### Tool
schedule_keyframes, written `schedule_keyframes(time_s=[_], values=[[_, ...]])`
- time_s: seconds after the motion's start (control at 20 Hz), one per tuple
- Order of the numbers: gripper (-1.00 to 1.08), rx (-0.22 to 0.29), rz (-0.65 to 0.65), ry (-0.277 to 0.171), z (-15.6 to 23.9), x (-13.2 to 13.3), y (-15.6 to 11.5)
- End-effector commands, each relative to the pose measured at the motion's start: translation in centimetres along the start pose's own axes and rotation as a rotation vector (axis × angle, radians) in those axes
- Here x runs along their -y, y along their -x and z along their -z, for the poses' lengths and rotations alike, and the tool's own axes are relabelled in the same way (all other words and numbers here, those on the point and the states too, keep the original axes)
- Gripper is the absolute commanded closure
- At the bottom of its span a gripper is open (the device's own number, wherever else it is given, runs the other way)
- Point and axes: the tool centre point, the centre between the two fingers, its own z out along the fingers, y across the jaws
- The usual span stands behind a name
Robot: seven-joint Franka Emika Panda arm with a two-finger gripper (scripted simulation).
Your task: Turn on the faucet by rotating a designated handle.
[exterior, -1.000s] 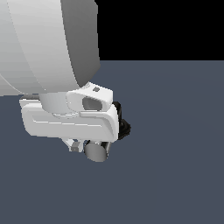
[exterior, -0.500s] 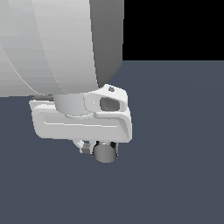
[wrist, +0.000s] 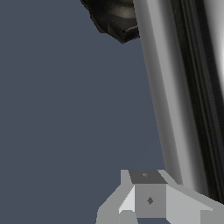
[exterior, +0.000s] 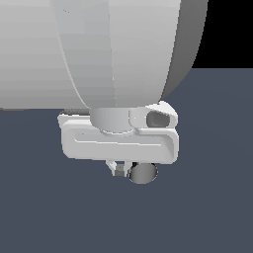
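Exterior view is mostly blocked: the arm's big white link is filling the upper frame and the white gripper (exterior: 120,170) body is sitting right in front of the work area. Only the flat grey end of the handle (exterior: 143,173) is poking out under the gripper body, toward the exterior view's right of a small finger (exterior: 118,170) stub. The faucet (wrist: 114,17) base isn't showing at all in that view; it's hidden behind the gripper.

Wrist view is giving more: the chrome handle (wrist: 175,96) is running as a long bar across the frame, cropped at both ends and at one side, so its full width isn't readable. The black knobby base is peeking in at the frame edge, also cut off, next to the bar's far end. Two grey fingertips are showing at the near edge, sitting just beside the bar, apparently touching or nearly so; can't confirm contact. Both fingers are in frame, pressed together.

Gripper state: closed, since both fingers are visible together in the wrist view. Dark grey floor (exterior: 212,207) is lying under everything.
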Motion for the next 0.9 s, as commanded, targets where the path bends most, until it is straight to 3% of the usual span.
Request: schedule_keyframes(time_s=[0.0,0.85], values=[[1.08,-0.009,-0.031,-0.004,-0.1,-2.1,-1.1],[1.08,-0.009,-0.031,-0.004,-0.2,-9.4,-1.4]])
